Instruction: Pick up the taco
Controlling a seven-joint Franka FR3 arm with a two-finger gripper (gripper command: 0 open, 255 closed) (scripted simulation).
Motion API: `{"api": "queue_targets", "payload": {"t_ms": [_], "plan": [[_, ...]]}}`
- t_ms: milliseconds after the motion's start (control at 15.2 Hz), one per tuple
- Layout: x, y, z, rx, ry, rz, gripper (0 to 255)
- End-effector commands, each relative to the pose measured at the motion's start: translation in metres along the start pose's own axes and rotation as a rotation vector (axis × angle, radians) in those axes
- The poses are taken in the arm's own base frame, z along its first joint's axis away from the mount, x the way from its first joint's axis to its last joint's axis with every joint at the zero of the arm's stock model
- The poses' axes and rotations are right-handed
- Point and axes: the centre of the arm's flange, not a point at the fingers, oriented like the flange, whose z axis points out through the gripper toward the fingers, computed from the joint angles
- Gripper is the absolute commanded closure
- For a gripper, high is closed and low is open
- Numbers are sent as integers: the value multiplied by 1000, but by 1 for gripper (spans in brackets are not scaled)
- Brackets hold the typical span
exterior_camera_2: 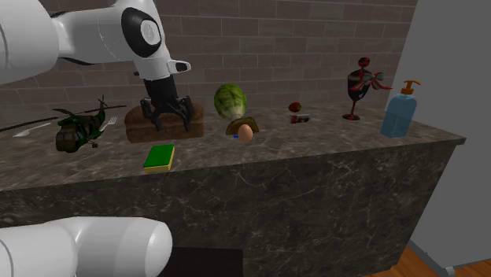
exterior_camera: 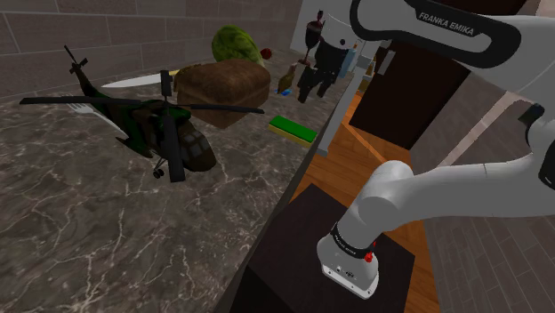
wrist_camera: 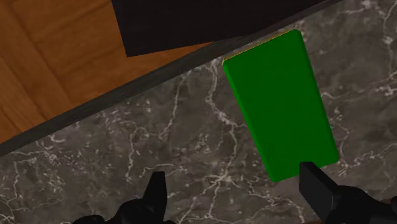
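The taco (exterior_camera_2: pixel 234 126) is a small brown and green thing on the marble counter (exterior_camera_2: pixel 315 149), below a green lettuce head (exterior_camera_2: pixel 230 100) and just behind an egg (exterior_camera_2: pixel 245 134). In the shoulder view the taco (exterior_camera: pixel 285 83) lies far back near the counter's edge. My gripper (exterior_camera_2: pixel 167 122) hangs open over the counter in front of a dark bread loaf (exterior_camera_2: pixel 132 126), well to the second exterior view's left of the taco. In the wrist view the gripper (wrist_camera: pixel 234 181) holds nothing, and a green sponge (wrist_camera: pixel 280 102) lies beside one fingertip (wrist_camera: pixel 313 177). The gripper (exterior_camera: pixel 316 89) is also in the shoulder view.
A toy helicopter (exterior_camera: pixel 151 124) and a white fork (exterior_camera_2: pixel 31 130) lie beside the loaf (exterior_camera: pixel 222 84). A dark red goblet (exterior_camera_2: pixel 360 86), a blue soap dispenser (exterior_camera_2: pixel 400 110) and a small red item (exterior_camera_2: pixel 297 106) stand along the counter. The sponge (exterior_camera_2: pixel 160 156) lies near the counter's edge, with wood floor (wrist_camera: pixel 51 70) below.
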Motion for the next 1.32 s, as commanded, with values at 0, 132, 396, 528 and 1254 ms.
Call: {"api": "queue_targets", "payload": {"t_ms": [0,132,396,528,1254], "plan": [[0,0,0,0,0,0,0],[27,3,3,4,-9,103,0],[81,16,11,12,-27,309,0],[106,27,16,16,-36,413,0],[215,127,44,38,-86,980,0]]}}
